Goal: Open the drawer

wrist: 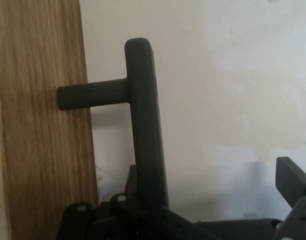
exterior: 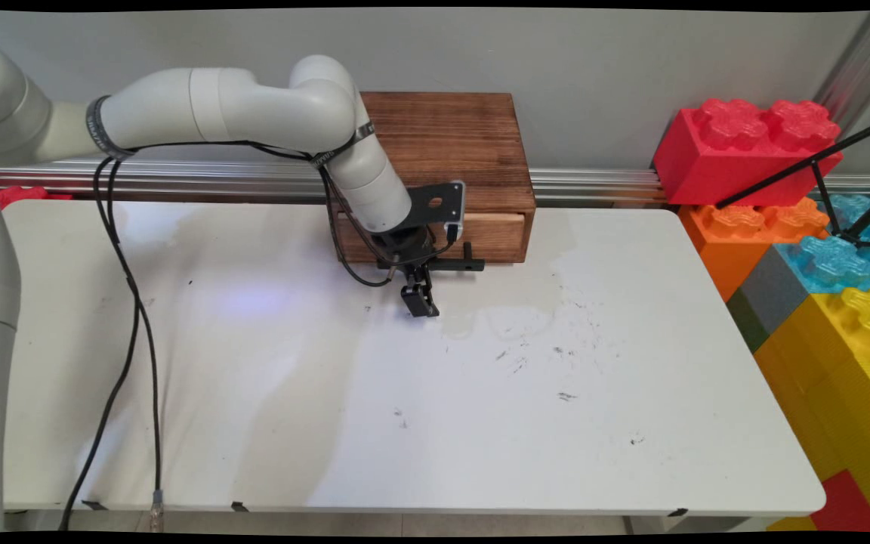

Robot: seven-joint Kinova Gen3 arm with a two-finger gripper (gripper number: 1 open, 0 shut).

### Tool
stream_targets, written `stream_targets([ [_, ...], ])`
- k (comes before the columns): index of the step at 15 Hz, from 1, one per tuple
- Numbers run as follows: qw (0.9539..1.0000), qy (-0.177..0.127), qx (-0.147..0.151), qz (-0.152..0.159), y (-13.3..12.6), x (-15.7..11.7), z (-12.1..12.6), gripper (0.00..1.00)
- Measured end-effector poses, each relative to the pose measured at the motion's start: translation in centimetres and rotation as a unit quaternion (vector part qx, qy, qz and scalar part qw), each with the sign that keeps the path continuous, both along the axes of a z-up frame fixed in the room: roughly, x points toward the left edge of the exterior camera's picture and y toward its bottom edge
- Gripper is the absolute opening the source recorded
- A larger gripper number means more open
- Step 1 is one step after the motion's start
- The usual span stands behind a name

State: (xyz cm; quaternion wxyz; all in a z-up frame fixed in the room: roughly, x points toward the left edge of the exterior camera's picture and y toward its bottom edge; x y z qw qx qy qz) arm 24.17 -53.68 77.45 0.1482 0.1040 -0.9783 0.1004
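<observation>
Drawer [exterior: 492, 230] front: brown wood grain, black bar handle [wrist: 143, 125], end effector [exterior: 420, 302] beside it.

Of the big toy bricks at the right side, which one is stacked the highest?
The red brick. It sits on the orange brick, against the wall, above the blue and yellow ones.

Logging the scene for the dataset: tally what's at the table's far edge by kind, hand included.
wooden drawer box: 1
black bar handle on its front: 1
hand, open beside the handle: 1
Total: 3
</observation>
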Motion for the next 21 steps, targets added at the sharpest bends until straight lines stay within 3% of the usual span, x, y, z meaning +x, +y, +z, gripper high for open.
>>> stream_targets([
  [12,0.9996,0.015,0.024,-0.004,5.4,-1.5,-0.3,1.0],
  [21,0.9984,0.032,0.045,0.013,10.2,-2.5,-0.1,1.0],
])
